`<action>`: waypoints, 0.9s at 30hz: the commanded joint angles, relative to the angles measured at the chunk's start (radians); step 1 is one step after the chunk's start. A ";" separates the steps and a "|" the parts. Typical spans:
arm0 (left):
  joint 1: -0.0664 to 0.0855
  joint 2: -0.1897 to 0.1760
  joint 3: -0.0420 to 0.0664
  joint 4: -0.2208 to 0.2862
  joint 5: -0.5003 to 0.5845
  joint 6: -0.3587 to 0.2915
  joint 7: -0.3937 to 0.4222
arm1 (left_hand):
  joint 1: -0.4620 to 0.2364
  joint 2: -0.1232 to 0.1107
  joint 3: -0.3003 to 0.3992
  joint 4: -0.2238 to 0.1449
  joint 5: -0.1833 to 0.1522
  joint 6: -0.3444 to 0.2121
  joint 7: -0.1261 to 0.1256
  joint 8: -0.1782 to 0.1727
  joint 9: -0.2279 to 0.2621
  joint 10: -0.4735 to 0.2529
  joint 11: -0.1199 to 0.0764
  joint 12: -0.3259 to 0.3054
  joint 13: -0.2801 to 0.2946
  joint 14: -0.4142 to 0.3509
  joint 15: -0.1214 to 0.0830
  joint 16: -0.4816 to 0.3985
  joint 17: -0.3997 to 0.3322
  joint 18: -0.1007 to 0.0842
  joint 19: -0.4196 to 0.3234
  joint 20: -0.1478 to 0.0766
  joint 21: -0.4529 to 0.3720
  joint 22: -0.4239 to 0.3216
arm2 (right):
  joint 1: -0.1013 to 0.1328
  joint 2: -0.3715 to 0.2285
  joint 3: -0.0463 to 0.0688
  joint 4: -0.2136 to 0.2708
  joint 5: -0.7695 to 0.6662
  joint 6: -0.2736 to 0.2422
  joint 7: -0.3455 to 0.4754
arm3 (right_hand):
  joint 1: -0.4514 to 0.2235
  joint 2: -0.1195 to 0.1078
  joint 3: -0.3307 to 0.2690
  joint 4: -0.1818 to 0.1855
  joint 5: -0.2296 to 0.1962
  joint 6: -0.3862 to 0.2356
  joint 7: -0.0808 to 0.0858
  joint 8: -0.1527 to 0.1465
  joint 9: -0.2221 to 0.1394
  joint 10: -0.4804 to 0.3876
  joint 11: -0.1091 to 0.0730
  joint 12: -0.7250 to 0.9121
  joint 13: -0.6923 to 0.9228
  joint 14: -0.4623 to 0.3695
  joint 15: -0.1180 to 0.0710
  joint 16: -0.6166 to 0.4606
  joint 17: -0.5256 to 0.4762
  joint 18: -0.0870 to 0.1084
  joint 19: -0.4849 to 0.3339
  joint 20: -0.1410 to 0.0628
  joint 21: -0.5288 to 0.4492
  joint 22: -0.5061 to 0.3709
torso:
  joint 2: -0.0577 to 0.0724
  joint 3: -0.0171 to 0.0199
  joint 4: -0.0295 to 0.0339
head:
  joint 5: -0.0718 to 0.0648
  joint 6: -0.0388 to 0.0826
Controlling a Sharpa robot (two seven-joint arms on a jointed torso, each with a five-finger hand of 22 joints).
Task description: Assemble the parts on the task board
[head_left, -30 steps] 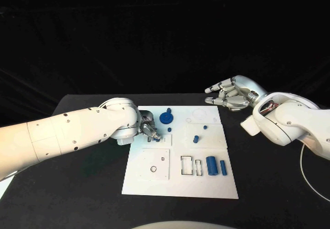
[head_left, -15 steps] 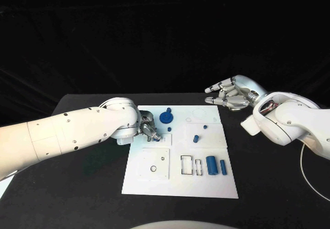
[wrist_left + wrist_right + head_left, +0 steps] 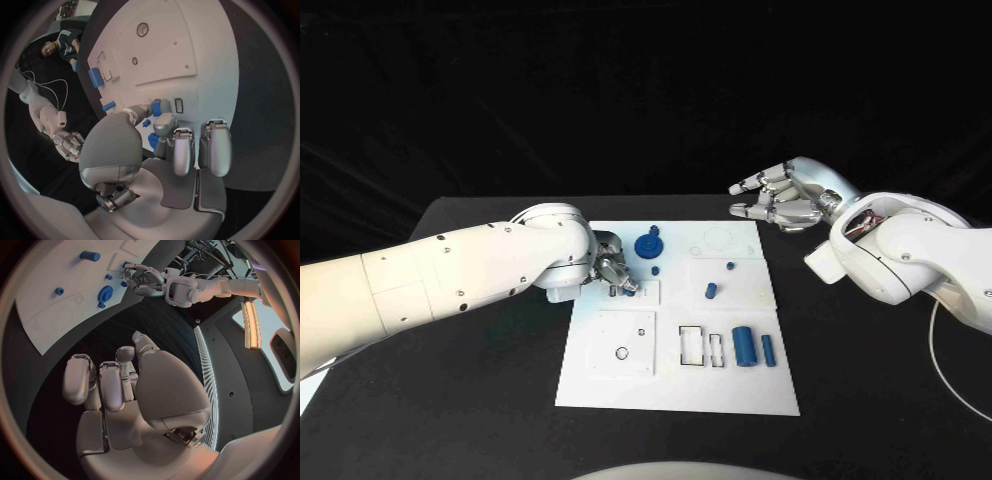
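The white task board [image 3: 678, 385] lies in the middle of the black table. My left hand [image 3: 610, 270] rests over its left edge and pinches a small blue part [image 3: 156, 106] between thumb and a finger, right beside a narrow slot [image 3: 178, 105]. On the board are a blue gear [image 3: 648, 245], a small peg [image 3: 655, 270], an oblong piece [image 3: 711, 291], a tiny peg [image 3: 730, 266] and two blue cylinders [image 3: 744, 346]. My right hand [image 3: 788, 200] hovers beyond the board's far right corner, fingers apart and holding nothing.
The board carries outlined recesses: a square plate with a small ring [image 3: 622, 353] at the near left and rectangular slots [image 3: 691, 345] beside the cylinders. Bare black table [image 3: 877, 390] surrounds the board on both sides.
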 commanded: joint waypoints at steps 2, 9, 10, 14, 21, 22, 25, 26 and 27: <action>-0.004 0.015 -0.002 -0.017 0.023 0.043 -0.011 | -0.015 0.020 0.181 -0.175 0.005 0.004 -0.003 0.002 -0.001 0.004 0.000 0.000 -0.001 0.105 -0.009 0.003 0.263 -0.017 0.058 -0.006 -0.006 0.134 | -0.001 0.001 0.000 0.002 -0.003 0.014 0.007 | 0.002 -0.004 0.000 -0.001 0.006 0.008 0.001 0.006 0.002 0.002 -0.002 0.004 0.000 0.042 -0.007 -0.007 -0.001 0.011 -0.007 0.003 -0.004 -0.001 | 0.000 0.0014 -0.0008 | 0.000 -0.001; -0.004 0.039 -0.006 -0.053 0.032 0.074 -0.016 | -0.038 0.038 0.171 -0.169 0.002 0.006 -0.005 0.001 0.001 0.005 -0.001 0.001 0.000 0.105 -0.010 0.003 0.263 -0.016 0.057 -0.007 -0.008 0.132 | -0.001 0.001 0.000 0.003 -0.003 0.018 0.005 | 0.002 -0.004 0.000 -0.001 0.006 0.008 0.001 0.006 0.002 0.002 -0.002 0.004 0.000 0.042 -0.007 -0.007 -0.001 0.011 -0.007 0.003 -0.004 -0.001 | 0.001 0.0009 -0.0017 | -0.002 -0.002; -0.004 0.041 -0.006 -0.055 0.033 0.078 -0.017 | -0.039 0.039 0.170 -0.169 0.002 0.007 -0.005 0.000 0.001 0.006 -0.001 0.001 0.000 0.105 -0.010 0.003 0.263 -0.016 0.057 -0.007 -0.008 0.132 | -0.001 0.000 0.000 0.003 -0.003 0.019 0.005 | 0.002 -0.004 0.000 -0.001 0.006 0.008 0.001 0.006 0.002 0.002 -0.002 0.004 0.000 0.042 -0.007 -0.007 -0.001 0.011 -0.007 0.003 -0.004 -0.001 | 0.001 0.0010 -0.0023 | -0.003 -0.002; -0.004 0.046 -0.009 -0.060 0.034 0.091 -0.018 | -0.044 0.043 0.165 -0.168 0.002 0.008 -0.006 0.000 0.001 0.007 -0.002 0.004 0.003 0.105 -0.010 0.003 0.263 -0.017 0.058 -0.007 -0.007 0.134 | -0.001 0.000 0.000 0.004 -0.003 0.021 0.005 | 0.000 -0.003 0.000 0.000 0.009 0.009 0.001 0.006 0.002 0.002 -0.003 0.003 -0.002 0.042 -0.007 -0.007 0.000 0.011 -0.007 0.002 -0.004 -0.001 | 0.000 0.0006 -0.0006 | -0.005 -0.005; -0.004 0.046 -0.010 -0.060 0.035 0.098 -0.018 | -0.054 0.048 0.151 -0.169 0.000 0.015 -0.009 0.000 0.002 0.013 -0.003 0.011 0.011 0.105 -0.011 0.003 0.263 -0.018 0.060 -0.007 -0.003 0.140 | -0.001 -0.001 0.000 0.004 -0.003 0.024 0.005 | 0.000 -0.003 0.000 0.000 0.009 0.009 0.001 0.006 0.002 0.002 -0.003 0.003 -0.002 0.042 -0.007 -0.007 0.000 0.011 -0.007 0.002 -0.004 -0.001 | 0.000 0.0003 0.0005 | -0.007 -0.006; -0.004 0.046 -0.010 -0.060 0.035 0.099 -0.018 | -0.058 0.048 0.145 -0.170 0.000 0.017 -0.010 0.000 0.002 0.014 -0.004 0.012 0.012 0.105 -0.011 0.003 0.263 -0.018 0.061 -0.007 -0.003 0.141 | -0.001 -0.001 0.000 0.004 -0.003 0.024 0.005 | 0.000 -0.003 0.000 0.000 0.009 0.009 0.001 0.006 0.002 0.002 -0.003 0.003 -0.002 0.042 -0.007 -0.007 0.000 0.011 -0.007 0.002 -0.004 -0.001 | 0.000 0.0003 0.0007 | -0.007 -0.006; -0.004 0.045 -0.010 -0.058 0.035 0.098 -0.017 | -0.073 0.042 0.112 -0.167 -0.002 0.025 -0.014 0.000 0.002 0.019 -0.007 0.017 0.016 0.105 -0.013 0.003 0.263 -0.019 0.061 -0.008 -0.002 0.142 | -0.001 -0.001 0.000 0.004 -0.003 0.024 0.005 | 0.000 -0.003 0.000 0.000 0.009 0.009 0.001 0.006 0.002 0.002 -0.003 0.003 -0.002 0.042 -0.007 -0.007 0.000 0.011 -0.007 0.002 -0.004 -0.001 | 0.000 0.0003 0.0004 | -0.007 -0.006; -0.004 0.044 -0.010 -0.058 0.035 0.097 -0.017 | -0.082 0.039 0.092 -0.164 -0.003 0.027 -0.017 -0.002 0.002 0.020 -0.008 0.018 0.017 0.105 -0.014 0.003 0.263 -0.019 0.061 -0.008 -0.002 0.143 | -0.001 -0.001 0.000 0.004 -0.003 0.024 0.005 | 0.000 -0.003 0.000 0.000 0.009 0.009 0.001 0.006 0.002 0.002 -0.003 0.003 -0.002 0.042 -0.007 -0.007 -0.001 0.011 -0.007 0.002 -0.004 -0.002 | 0.000 0.0004 0.0003 | -0.007 -0.006; -0.004 0.044 -0.010 -0.057 0.034 0.095 -0.016 | -0.092 0.036 0.069 -0.158 -0.005 0.031 -0.019 -0.004 0.001 0.020 -0.009 0.018 0.018 0.105 -0.015 0.003 0.263 -0.019 0.061 -0.009 -0.002 0.143 | -0.001 -0.001 0.000 0.004 -0.003 0.024 0.005 | 0.000 -0.003 0.000 0.000 0.010 0.009 0.001 0.006 0.002 0.001 -0.003 0.003 -0.003 0.042 -0.007 -0.008 -0.002 0.011 -0.008 0.002 -0.005 -0.003 | 0.000 0.0005 0.0002 | -0.007 -0.006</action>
